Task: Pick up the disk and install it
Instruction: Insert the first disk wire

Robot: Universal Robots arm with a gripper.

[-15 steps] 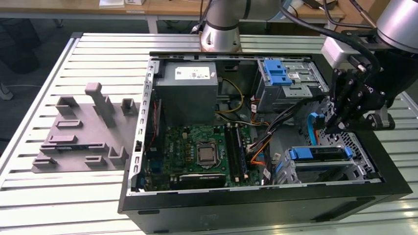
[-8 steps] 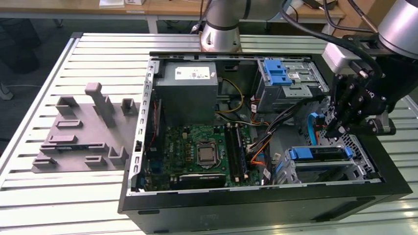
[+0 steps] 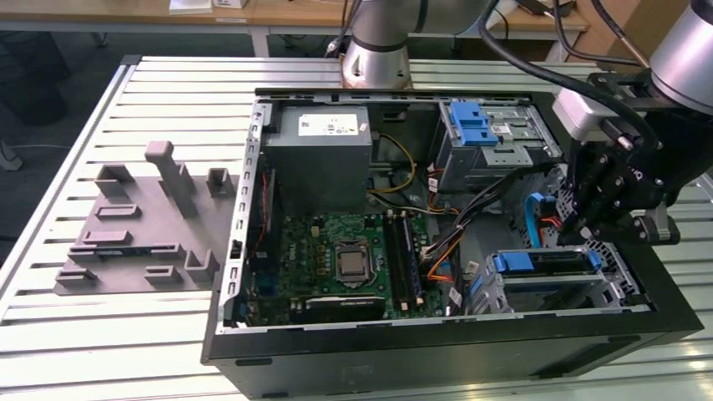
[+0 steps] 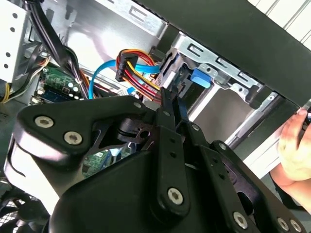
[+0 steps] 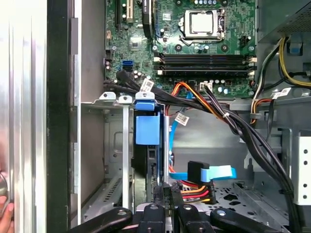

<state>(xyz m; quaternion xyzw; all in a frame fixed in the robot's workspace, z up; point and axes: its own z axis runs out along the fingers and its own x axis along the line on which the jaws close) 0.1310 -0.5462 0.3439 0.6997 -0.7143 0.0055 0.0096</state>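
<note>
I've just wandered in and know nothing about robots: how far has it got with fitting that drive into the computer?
Mostly done, it seems. The blue-framed disk already sits in the silver metal drive cage inside the open black computer case. The black gripper hangs just above the cage, its fingers close together with something thin apparently between them. Whether the disk is fully seated, or its cables connected, cannot be told.

Even, diffuse light fell from above in the exterior view, leaving the slatted table (image 3: 67, 150) bright and the computer case (image 3: 446, 351) interior dim, with soft shadows beside the grey fixture block (image 3: 139, 225). In the second wrist view, glare washed out the metal wall (image 4: 97, 34), and the near black gripper (image 4: 167, 104) linkage looked soft. In the first wrist view, the motherboard (image 5: 194, 43) was sharp while the pale outer surface (image 5: 22, 97) was overexposed.
</note>
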